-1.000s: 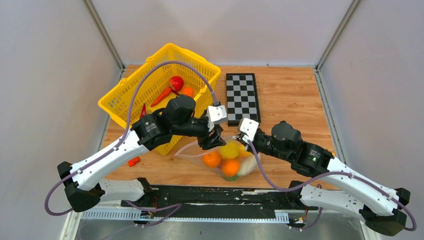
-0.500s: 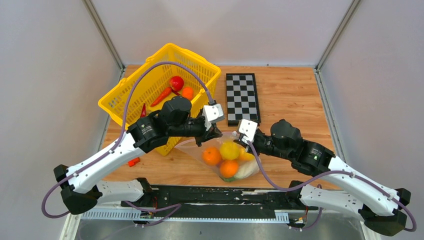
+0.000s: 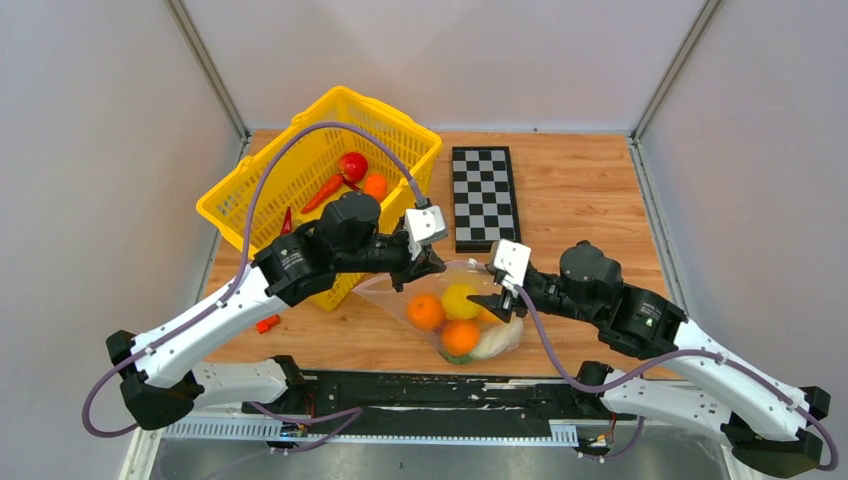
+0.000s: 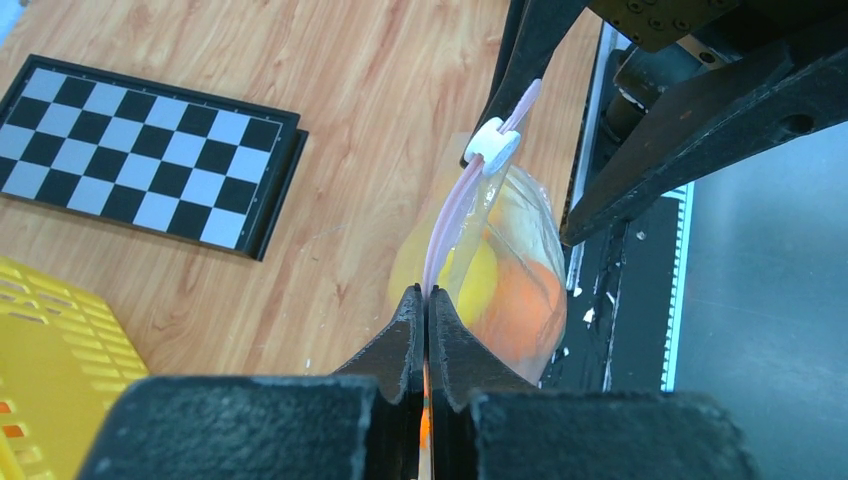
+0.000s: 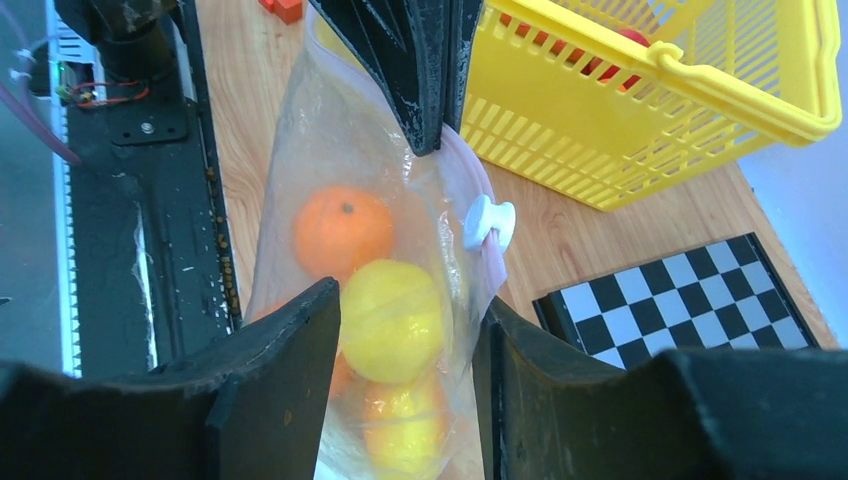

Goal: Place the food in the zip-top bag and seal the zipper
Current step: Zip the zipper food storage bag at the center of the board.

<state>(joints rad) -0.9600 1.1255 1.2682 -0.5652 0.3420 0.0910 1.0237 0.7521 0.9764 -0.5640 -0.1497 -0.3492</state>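
Observation:
The clear zip-top bag [image 3: 452, 318] hangs just above the table's near edge, between the two arms. Inside it is the food: two oranges [image 3: 425, 311], a yellow fruit [image 3: 460, 299] and a pale piece [image 3: 497, 340]. My left gripper [image 4: 427, 292] is shut on the pink zipper [image 4: 445, 225] partway along its length. A white slider [image 4: 492, 146] sits further along the strip. My right gripper [image 5: 408, 300] is open, its fingers [image 5: 300, 350] on either side of the bag [image 5: 300, 170] without pinching it.
A yellow basket [image 3: 300, 190] holding red and orange toy vegetables stands at the back left, close behind my left arm. A checkerboard [image 3: 485, 195] lies at the back centre. A small red piece [image 3: 267, 323] rests on the wood near the left arm.
My left gripper closed on the zipper partway along its length and lifted slightly. My right gripper opened, let go of the bag's edge and drew back to the right.

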